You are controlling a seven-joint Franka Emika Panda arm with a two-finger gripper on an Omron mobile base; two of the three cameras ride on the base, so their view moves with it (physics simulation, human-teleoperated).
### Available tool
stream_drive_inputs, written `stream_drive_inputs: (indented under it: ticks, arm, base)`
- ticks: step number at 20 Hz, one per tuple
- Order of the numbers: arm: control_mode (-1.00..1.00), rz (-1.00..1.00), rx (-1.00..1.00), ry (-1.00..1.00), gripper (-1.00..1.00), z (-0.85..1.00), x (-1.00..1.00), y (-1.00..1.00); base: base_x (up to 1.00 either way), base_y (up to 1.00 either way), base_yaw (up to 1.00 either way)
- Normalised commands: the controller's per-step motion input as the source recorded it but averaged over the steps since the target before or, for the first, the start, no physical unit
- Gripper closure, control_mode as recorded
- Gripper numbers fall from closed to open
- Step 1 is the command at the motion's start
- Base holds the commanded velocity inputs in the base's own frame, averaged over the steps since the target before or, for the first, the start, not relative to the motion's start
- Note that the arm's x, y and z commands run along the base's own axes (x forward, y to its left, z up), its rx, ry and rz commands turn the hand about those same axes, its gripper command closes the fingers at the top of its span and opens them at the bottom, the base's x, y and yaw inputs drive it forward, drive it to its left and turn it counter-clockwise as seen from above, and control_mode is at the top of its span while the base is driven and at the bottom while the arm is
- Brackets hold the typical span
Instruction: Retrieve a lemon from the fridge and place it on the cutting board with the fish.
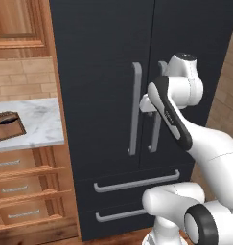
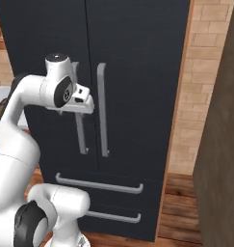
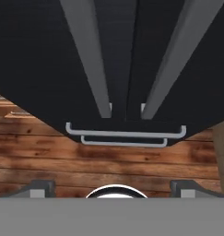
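The fridge (image 1: 99,72) stands shut, so its inside is hidden; its two long door handles (image 1: 135,109) run upright. On the counter (image 1: 36,119) left, the cutting board (image 1: 6,127) is cut off. The gripper (image 3: 114,186) hovers at the handles, fingers spread wide, holding nothing.

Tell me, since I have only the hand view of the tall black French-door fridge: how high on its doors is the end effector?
Observer: The end effector hangs about halfway up the long grey bar handles, in front of the seam between the fridge doors, jaws open.
Operator: Where is the board?
Observer: The dark brown wooden cutting board lies on the white marble counter left of the fridge, cut off by the edge of the left base view.
Operator: And on the fridge's other side?
Observer: A tan brick wall stands there.
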Motion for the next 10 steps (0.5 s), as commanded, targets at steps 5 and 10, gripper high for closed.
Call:
stream_drive_inputs:
  ticks: [5, 10]
  arm:
    - [1.00, 0.00, 0.00, 0.00, -1.00, 0.00, 0.00, 0.00]
    - [1.00, 0.00, 0.00, 0.00, -1.00, 0.00, 0.00, 0.00]
  base:
    - [-0.13, 0.06, -0.10]
    - [-0.04, -0.33, -0.05]
